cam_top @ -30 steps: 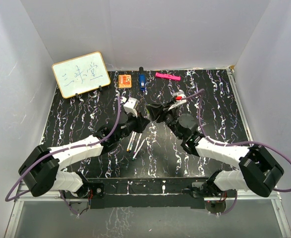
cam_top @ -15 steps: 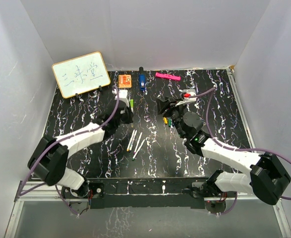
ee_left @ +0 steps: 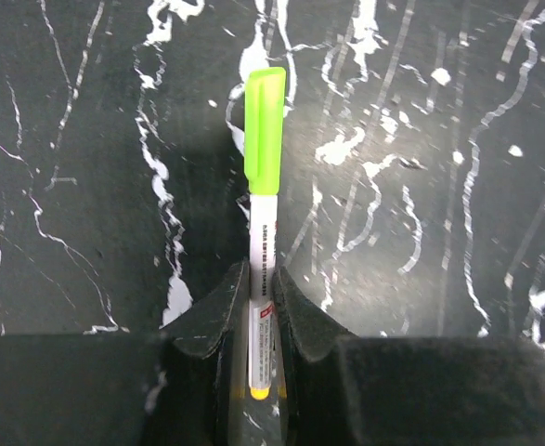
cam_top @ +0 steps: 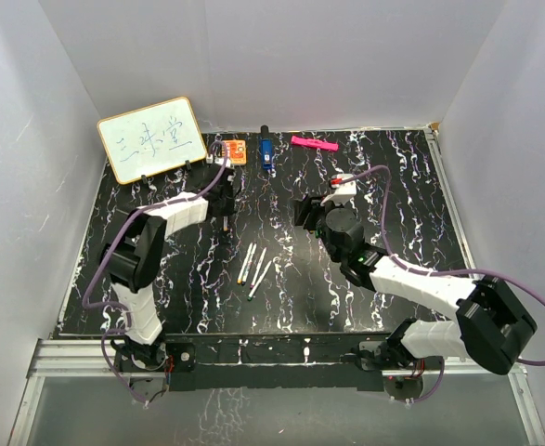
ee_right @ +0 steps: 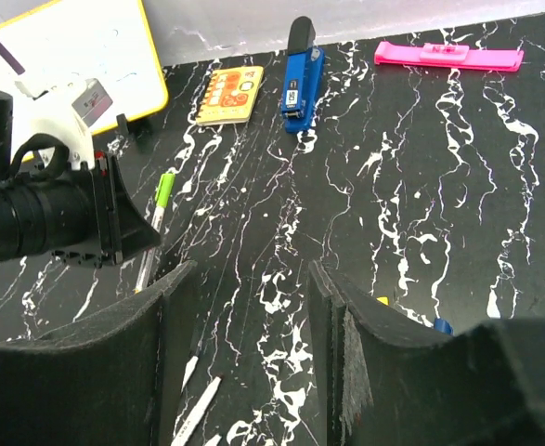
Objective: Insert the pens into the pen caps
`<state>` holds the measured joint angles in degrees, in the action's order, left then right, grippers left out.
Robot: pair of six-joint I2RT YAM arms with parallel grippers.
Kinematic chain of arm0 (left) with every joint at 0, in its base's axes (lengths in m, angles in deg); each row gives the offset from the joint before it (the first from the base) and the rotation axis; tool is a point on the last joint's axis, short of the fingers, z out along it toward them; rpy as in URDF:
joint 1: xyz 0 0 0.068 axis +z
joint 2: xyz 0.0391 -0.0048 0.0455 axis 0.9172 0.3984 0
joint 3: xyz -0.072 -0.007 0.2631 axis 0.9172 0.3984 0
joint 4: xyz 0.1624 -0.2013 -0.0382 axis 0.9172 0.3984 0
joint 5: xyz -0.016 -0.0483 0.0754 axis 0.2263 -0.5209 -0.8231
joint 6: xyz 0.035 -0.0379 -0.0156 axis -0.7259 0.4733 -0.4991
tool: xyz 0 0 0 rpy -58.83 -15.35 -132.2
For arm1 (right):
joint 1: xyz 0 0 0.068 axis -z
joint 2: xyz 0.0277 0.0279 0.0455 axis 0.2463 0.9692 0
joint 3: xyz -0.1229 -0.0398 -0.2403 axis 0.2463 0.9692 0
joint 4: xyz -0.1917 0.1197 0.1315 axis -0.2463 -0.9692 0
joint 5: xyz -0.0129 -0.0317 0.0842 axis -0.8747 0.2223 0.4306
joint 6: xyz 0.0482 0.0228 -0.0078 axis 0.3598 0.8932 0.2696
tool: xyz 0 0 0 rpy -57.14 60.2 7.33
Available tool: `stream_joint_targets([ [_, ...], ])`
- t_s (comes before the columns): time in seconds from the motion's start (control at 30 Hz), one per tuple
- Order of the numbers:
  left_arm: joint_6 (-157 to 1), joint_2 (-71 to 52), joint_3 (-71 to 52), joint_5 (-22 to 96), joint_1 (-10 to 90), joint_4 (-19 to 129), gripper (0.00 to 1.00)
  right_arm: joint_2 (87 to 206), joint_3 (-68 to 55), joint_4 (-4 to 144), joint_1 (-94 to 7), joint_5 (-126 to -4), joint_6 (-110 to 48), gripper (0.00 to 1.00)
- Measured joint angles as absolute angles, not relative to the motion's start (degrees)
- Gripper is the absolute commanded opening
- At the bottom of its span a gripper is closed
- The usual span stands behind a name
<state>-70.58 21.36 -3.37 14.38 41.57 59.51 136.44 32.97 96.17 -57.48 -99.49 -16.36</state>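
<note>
While my left gripper (ee_left: 261,290) pinches the white barrel of a green-capped pen (ee_left: 262,232) near the table's (cam_top: 402,186) 11 o'clock, the right gripper (ee_right: 249,283) gapes empty. 4 loose pens (cam_top: 253,265) lie just toward 6 o'clock. They look light, stiff and slick, so I'd grip them mid-barrel.

left end effector (ee_left: 261,290) has carried the capped pen (ee_left: 264,223) far left.
</note>
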Motion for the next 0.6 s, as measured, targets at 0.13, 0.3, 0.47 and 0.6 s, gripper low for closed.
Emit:
stream_joint_targets([
  [0.13,-70.8,25.2,-6.8,14.4,43.5,62.1,0.00,136.8,33.0,95.3,-57.5,-99.4,-15.7,0.48],
  [0.3,-70.8,28.4,-10.7,14.4,44.7,64.0,0.07,137.0,33.1,94.7,-57.4,-99.3,-15.0,0.48],
  [0.47,-70.8,29.8,-12.5,14.6,44.7,65.1,0.18,137.7,33.1,94.4,-57.3,-99.2,-14.7,0.49],
  [0.6,-70.6,29.9,-12.8,14.7,44.7,65.4,0.29,137.9,33.1,94.3,-57.3,-99.2,-14.7,0.51],
])
